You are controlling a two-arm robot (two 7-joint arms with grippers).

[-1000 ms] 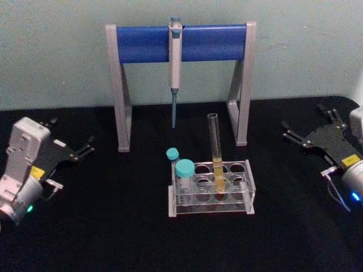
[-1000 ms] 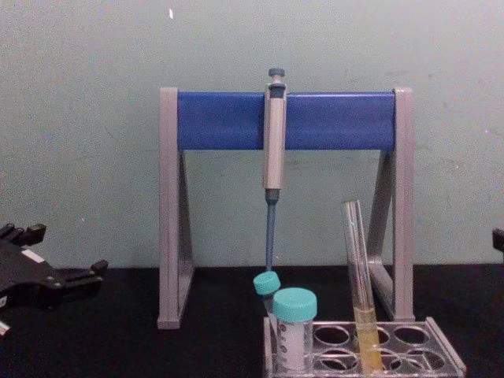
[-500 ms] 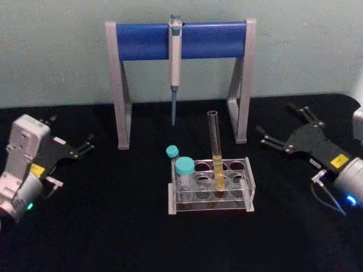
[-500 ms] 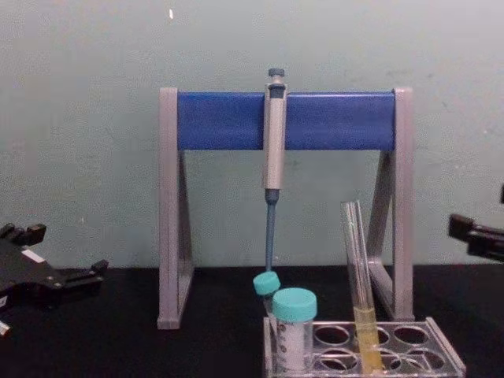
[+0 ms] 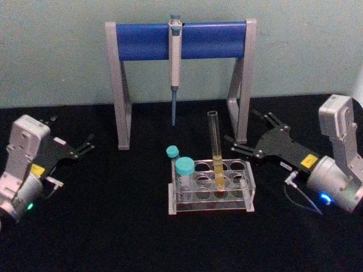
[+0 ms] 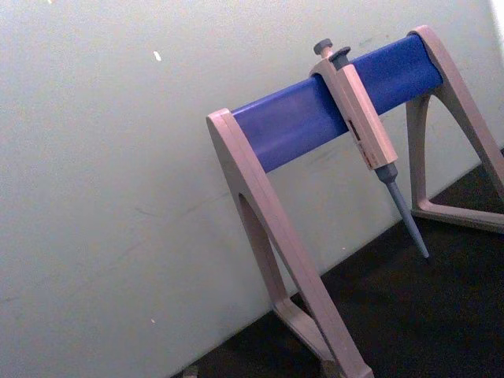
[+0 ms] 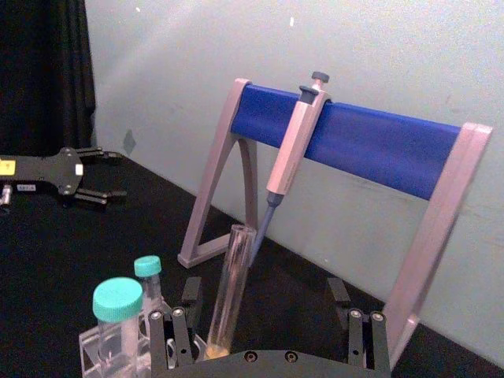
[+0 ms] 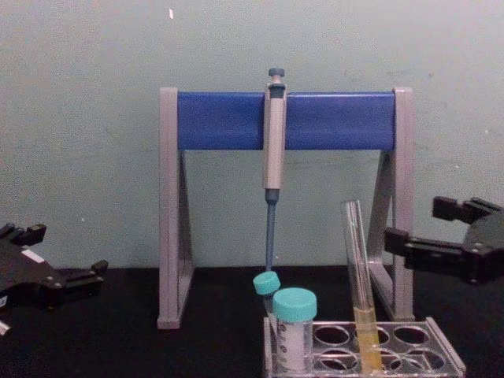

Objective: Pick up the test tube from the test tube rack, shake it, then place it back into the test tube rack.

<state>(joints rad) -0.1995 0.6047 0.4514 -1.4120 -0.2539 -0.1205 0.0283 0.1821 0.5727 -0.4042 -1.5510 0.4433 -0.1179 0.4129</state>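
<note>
reach step: right gripper (image 5: 245,133), fingers apart, centre right near the test tube (image 5: 214,136) in the test tube rack (image 5: 227,204); next, straddle the glass; left gripper (image 5: 71,133) idle far left, fingers apart too

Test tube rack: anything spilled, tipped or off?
Nothing serious. The test tube leans slightly in the test tube rack, its yellow liquid contained. The teal-capped vials are closed. The right gripper is open near the tube, not touching; the left gripper is parked, open.
</note>
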